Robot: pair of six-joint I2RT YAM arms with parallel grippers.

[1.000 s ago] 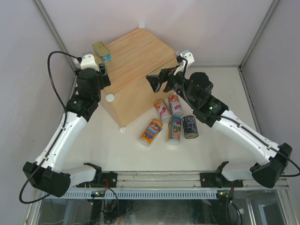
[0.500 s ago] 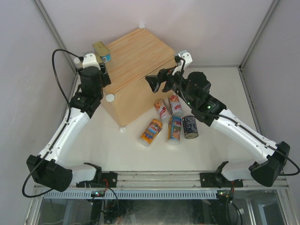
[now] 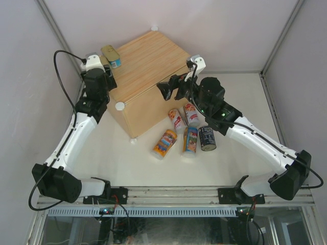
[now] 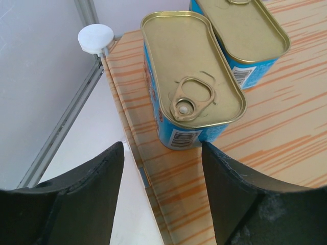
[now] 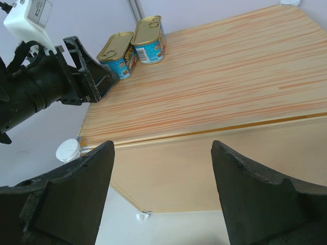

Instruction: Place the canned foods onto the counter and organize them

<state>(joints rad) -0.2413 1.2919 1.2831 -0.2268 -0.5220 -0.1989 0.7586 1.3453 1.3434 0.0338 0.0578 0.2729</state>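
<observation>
Two flat gold-topped blue tins (image 3: 110, 54) stand side by side at the left corner of the light-wood counter (image 3: 148, 66). The nearer tin (image 4: 191, 92) lies just beyond my left gripper (image 4: 162, 153), which is open over the counter's edge with nothing between its fingers. The second tin (image 4: 245, 30) is behind it. My right gripper (image 3: 164, 91) hangs open and empty in front of the counter's side (image 5: 230, 153). Five cans lie on the table: two red-white (image 3: 177, 120) (image 3: 191, 113), an orange (image 3: 165, 143), a blue (image 3: 190, 139) and a dark one (image 3: 207, 138).
White round knobs mark the counter's corners (image 4: 95, 38) (image 3: 120, 106). The left arm's gripper (image 5: 84, 76) shows in the right wrist view, close to the tins (image 5: 118, 53). Grey walls with metal rails close in the left and back.
My left gripper's jaws have narrowed and its wrist has shifted slightly back along the counter's left corner. My right arm has edged leftward toward the counter. The tins and cans have not moved.
</observation>
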